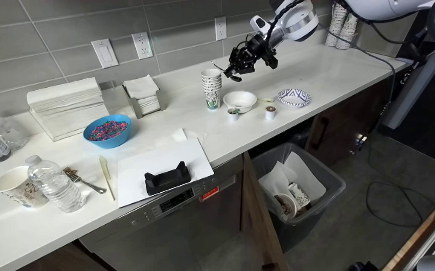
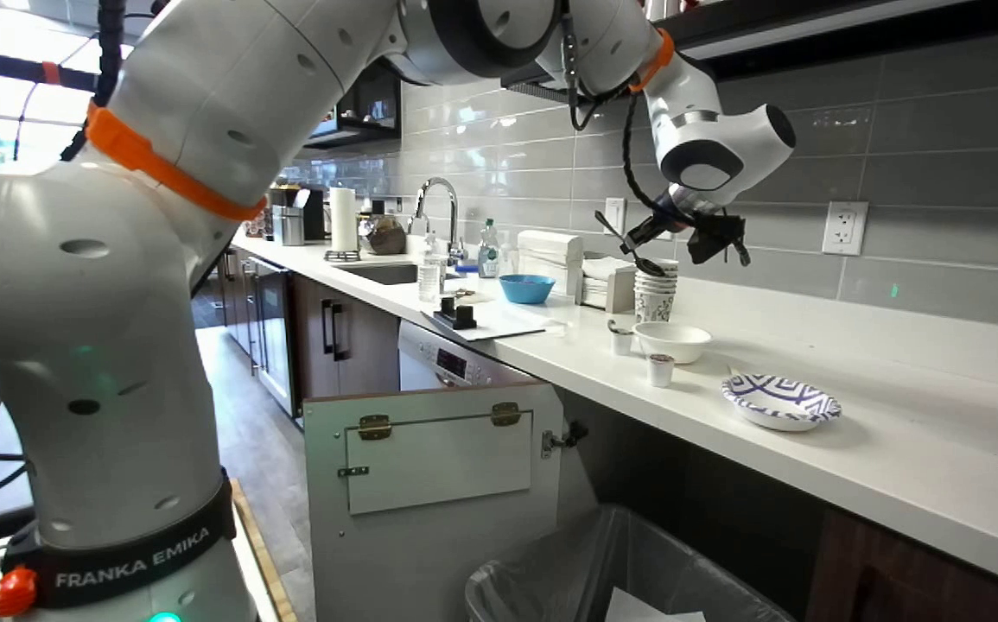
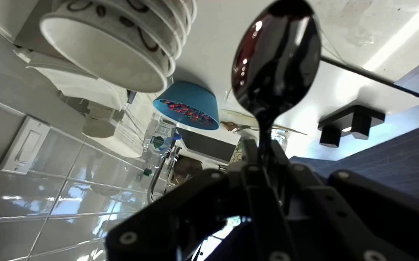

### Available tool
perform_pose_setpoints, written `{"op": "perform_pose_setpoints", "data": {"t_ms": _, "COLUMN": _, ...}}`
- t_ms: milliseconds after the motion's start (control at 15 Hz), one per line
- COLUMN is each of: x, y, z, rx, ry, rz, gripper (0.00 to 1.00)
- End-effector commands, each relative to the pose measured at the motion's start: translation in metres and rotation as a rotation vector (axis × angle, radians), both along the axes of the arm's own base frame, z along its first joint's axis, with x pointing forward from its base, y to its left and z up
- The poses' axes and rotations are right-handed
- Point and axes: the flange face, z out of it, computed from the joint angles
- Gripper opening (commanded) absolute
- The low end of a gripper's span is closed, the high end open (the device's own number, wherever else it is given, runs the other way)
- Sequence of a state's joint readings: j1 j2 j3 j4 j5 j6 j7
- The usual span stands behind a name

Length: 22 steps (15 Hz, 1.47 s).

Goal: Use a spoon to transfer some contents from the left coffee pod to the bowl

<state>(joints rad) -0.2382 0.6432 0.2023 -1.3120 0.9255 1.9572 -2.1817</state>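
My gripper (image 3: 266,154) is shut on a dark, shiny spoon (image 3: 276,54), scoop outward; no contents show on the face in view. In both exterior views the gripper (image 1: 229,72) (image 2: 630,245) holds the spoon (image 1: 236,78) (image 2: 649,266) above the counter, near the top of the cup stack. The white bowl (image 1: 240,100) (image 2: 673,339) stands below it. The left coffee pod (image 1: 233,116) (image 2: 620,342), with a peeled green lid, stands close against the bowl's front. A second pod (image 1: 270,113) (image 2: 660,372) with brown contents stands to its right. Pods and bowl are out of the wrist view.
A stack of patterned paper cups (image 1: 212,92) (image 3: 122,43) stands beside the bowl, close to the spoon. A blue-patterned bowl (image 1: 294,104) (image 2: 782,403) and a pale plastic utensil (image 1: 265,100) lie to the right. A blue bowl (image 1: 113,141) and napkins (image 1: 144,92) stand farther left.
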Motion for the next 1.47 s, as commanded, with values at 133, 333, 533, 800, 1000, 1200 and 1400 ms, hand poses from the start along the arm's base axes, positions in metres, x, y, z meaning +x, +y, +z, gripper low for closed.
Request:
{"op": "perform_pose_setpoints", "data": {"t_ms": 133, "x": 0.002, "y": -0.011, "z": -0.002, "rx": 0.127, "ry": -0.062, "rz": 0.013, "gripper": 0.02}}
{"op": "perform_pose_setpoints", "data": {"t_ms": 333, "x": 0.001, "y": -0.014, "z": -0.004, "rx": 0.155, "ry": -0.069, "rz": 0.016, "gripper": 0.02}}
{"op": "perform_pose_setpoints", "data": {"t_ms": 533, "x": 0.001, "y": -0.014, "z": -0.001, "rx": 0.117, "ry": -0.054, "rz": -0.005, "gripper": 0.10}}
{"op": "perform_pose_setpoints", "data": {"t_ms": 800, "x": 0.000, "y": -0.009, "z": -0.001, "rx": 0.134, "ry": -0.056, "rz": 0.019, "gripper": 0.02}}
{"op": "perform_pose_setpoints", "data": {"t_ms": 1000, "x": -0.002, "y": -0.011, "z": 0.004, "rx": 0.235, "ry": -0.100, "rz": 0.037, "gripper": 0.02}}
{"op": "perform_pose_setpoints", "data": {"t_ms": 1200, "x": -0.005, "y": -0.015, "z": 0.007, "rx": 0.298, "ry": -0.124, "rz": 0.048, "gripper": 0.02}}
{"op": "perform_pose_setpoints", "data": {"t_ms": 1400, "x": -0.006, "y": -0.021, "z": 0.007, "rx": 0.332, "ry": -0.145, "rz": 0.048, "gripper": 0.02}}
